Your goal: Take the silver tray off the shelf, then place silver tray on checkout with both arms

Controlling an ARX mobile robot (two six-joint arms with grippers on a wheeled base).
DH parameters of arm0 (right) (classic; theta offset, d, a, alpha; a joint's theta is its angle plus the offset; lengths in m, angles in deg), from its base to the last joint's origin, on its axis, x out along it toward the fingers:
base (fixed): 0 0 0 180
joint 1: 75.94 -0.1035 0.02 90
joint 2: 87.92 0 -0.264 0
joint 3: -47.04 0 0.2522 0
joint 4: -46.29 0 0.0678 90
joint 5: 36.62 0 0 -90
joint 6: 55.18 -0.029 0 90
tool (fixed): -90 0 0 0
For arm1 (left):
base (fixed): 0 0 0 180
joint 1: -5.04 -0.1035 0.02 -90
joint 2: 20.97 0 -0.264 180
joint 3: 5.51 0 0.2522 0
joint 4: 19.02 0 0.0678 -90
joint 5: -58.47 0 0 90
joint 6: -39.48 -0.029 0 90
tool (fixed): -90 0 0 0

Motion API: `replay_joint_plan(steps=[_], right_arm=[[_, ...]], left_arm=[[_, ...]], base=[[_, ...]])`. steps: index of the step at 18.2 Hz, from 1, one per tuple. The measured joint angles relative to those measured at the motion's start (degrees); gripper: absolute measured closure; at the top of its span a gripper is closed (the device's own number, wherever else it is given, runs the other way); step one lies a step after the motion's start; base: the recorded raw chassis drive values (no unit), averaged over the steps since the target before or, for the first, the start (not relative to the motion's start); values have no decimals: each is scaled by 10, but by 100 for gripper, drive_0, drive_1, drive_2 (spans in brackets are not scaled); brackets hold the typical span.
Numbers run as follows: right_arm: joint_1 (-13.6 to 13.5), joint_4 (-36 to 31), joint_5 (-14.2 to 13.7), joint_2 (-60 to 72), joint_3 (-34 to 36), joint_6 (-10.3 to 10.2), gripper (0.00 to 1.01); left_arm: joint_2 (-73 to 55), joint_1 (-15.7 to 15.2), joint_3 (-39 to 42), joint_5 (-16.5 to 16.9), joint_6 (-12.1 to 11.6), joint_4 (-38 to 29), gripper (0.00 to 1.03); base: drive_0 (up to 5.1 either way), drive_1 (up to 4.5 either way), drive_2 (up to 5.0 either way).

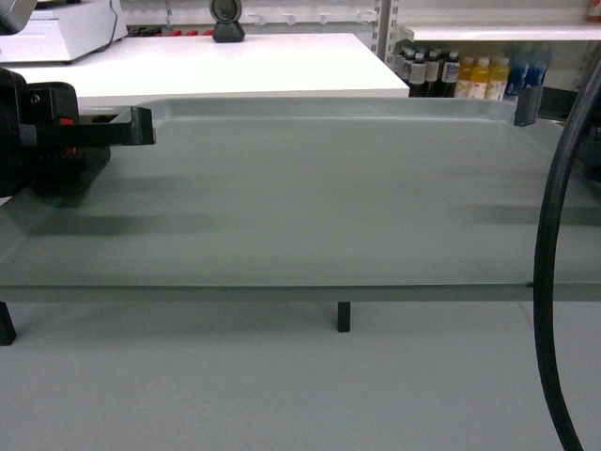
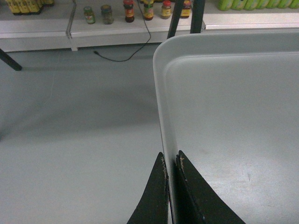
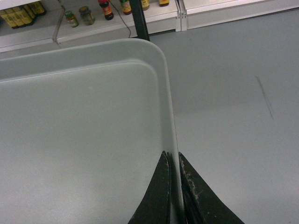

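Silver tray [image 1: 310, 188] hangs level in the air, its long axis running left to right across the head view, rim up and its open inside facing the camera above. It is held at both short ends. The left gripper [image 2: 171, 161] has its jaws closed on the left rim, one finger inside the tray and one outside; the right gripper [image 3: 173, 158] clamps the right rim the same way. Beyond the tray's far long edge lies the white checkout counter [image 1: 235, 66] with a black barcode scanner [image 1: 226, 19]. Grey floor [image 1: 282, 385] shows beneath.
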Motion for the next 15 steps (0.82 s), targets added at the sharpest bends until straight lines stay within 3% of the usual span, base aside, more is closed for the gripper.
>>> replay_joint_plan(steps=[15], right_arm=[[0, 0, 0, 0, 0, 0, 98]], left_arm=[[0, 0, 0, 0, 0, 0, 100]], base=[[-466, 235, 235]])
